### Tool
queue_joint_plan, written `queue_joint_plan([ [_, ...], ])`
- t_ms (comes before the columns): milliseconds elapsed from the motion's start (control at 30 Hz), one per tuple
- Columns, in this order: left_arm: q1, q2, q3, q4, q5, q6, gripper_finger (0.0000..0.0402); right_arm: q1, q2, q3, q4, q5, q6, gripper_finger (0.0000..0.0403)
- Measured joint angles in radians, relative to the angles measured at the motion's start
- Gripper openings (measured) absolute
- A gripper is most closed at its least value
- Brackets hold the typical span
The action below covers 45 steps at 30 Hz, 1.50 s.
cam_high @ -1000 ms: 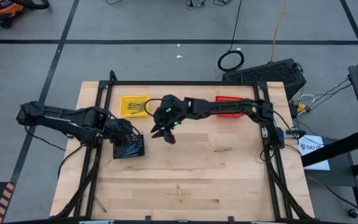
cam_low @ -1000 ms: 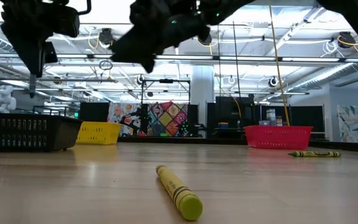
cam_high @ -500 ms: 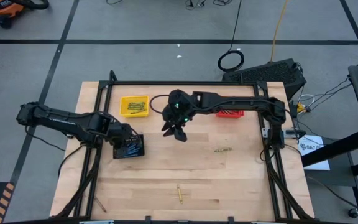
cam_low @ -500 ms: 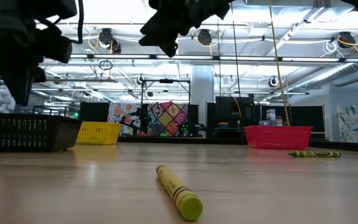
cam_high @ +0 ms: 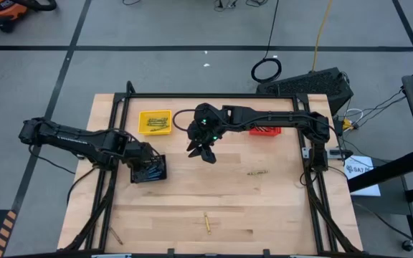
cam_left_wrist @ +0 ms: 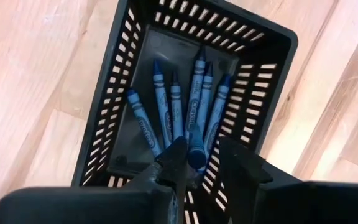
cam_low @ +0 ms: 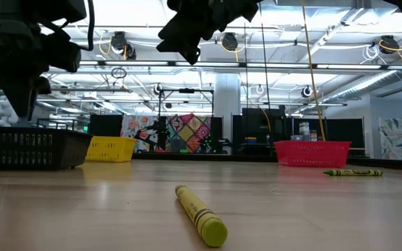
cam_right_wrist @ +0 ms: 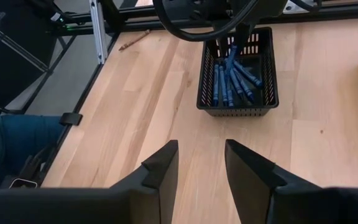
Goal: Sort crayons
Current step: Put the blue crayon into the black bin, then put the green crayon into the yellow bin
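My left gripper (cam_left_wrist: 204,165) hangs, fingers down, over the black mesh basket (cam_high: 149,170) at the table's left, its fingers apart. Several blue crayons (cam_left_wrist: 166,109) lie on the basket's floor. One more blue crayon (cam_left_wrist: 196,149) sits between the fingertips, its lower end among the others. My right gripper (cam_high: 205,154) hovers open and holding nothing above the table's middle, high over the wood. A yellow-green crayon (cam_low: 201,213) lies near the front edge, and a green crayon (cam_high: 258,172) lies at the right. My left gripper has the blue crayon (cam_left_wrist: 194,158) between its downward-pointing fingers, with a gap on one side. Whether a finger touches it, I cannot tell.
The yellow basket (cam_high: 155,121), with crayons in it, stands at the far left. At the far right, behind my right arm, is the red basket (cam_high: 266,130). A brownish crayon (cam_high: 115,236) lies by the near left corner. Bare wood spreads across the middle and front.
My left gripper has gone down toward the black basket, and is still moving. My right gripper has risen and shifted toward the table's right, away from the black basket, then stopped.
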Motion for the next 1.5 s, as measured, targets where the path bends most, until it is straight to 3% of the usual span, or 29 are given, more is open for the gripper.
queue_joint_plan([
  [400, 0.000, 0.000, 0.000, 0.201, 0.005, -0.026, 0.0084, 0.000, 0.000, 0.000, -0.033, 0.000, -0.039, 0.0119],
  [633, 0.000, 0.000, 0.000, 0.119, 0.024, -0.035, 0.0084, 0.000, 0.000, 0.000, -0.064, 0.000, -0.049, 0.0119],
  [867, -0.033, 0.000, 0.000, 0.088, 0.127, -0.130, 0.0084, 0.000, 0.000, 0.000, -0.075, -0.004, -0.100, 0.0119],
  [1067, -0.112, 0.000, 0.000, 0.184, 0.127, -0.226, 0.0084, 0.000, 0.000, 0.000, -0.072, -0.006, -0.179, 0.0119],
  [1267, -0.173, 0.000, 0.001, 0.243, 0.119, -0.261, 0.0084, 0.003, -0.002, 0.000, -0.083, -0.008, -0.106, 0.0119],
  [1500, -0.204, 0.000, 0.001, 0.247, 0.040, -0.222, 0.0084, 0.031, -0.062, -0.001, -0.298, -0.004, -0.027, 0.0119],
])
